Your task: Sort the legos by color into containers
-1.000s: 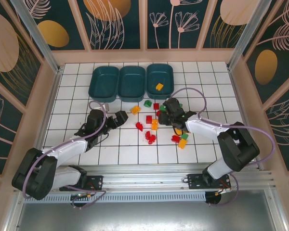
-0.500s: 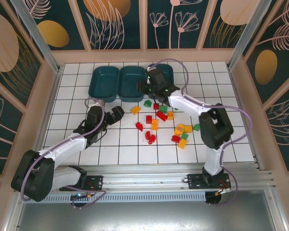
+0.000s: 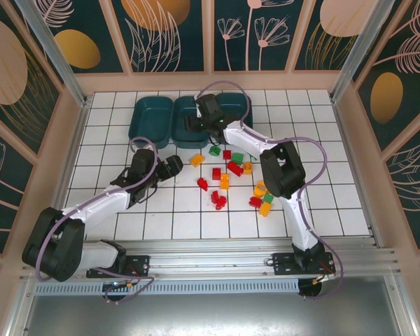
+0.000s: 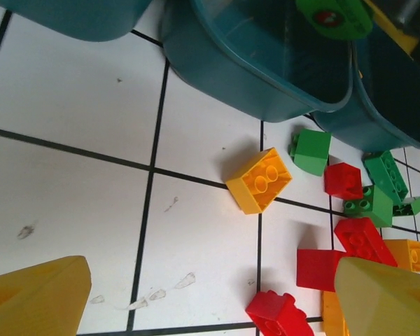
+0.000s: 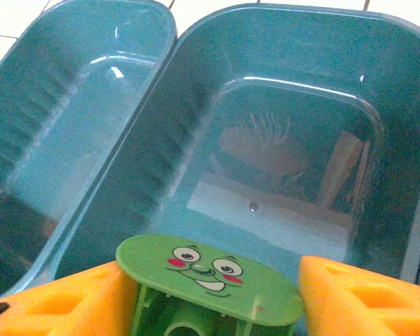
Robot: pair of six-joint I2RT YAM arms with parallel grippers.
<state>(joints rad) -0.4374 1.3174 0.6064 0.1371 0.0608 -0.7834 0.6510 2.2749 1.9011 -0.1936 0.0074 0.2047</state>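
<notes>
**One green piece (image 5: 210, 274) over the middle bin (image 3: 185, 138)**

My left gripper (image 3: 172, 168) hangs with fingers apart over bare tile, just left of a yellow brick (image 3: 197, 159). My right gripper (image 3: 197, 124) is above the middle bin, the smiley-faced green piece between its fingers; clamped or loose, I can't tell.

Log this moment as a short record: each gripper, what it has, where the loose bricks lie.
left gripper: open, nothing between its fingers, above the white tiled table
right gripper: over the middle dark teal plastic bin
between its fingers: small green plastic lego piece with a printed face; grip unclear
loose legos: red, green and yellow-orange plastic bricks on the tiles before the bins
nearest left gripper: yellow square brick
</notes>
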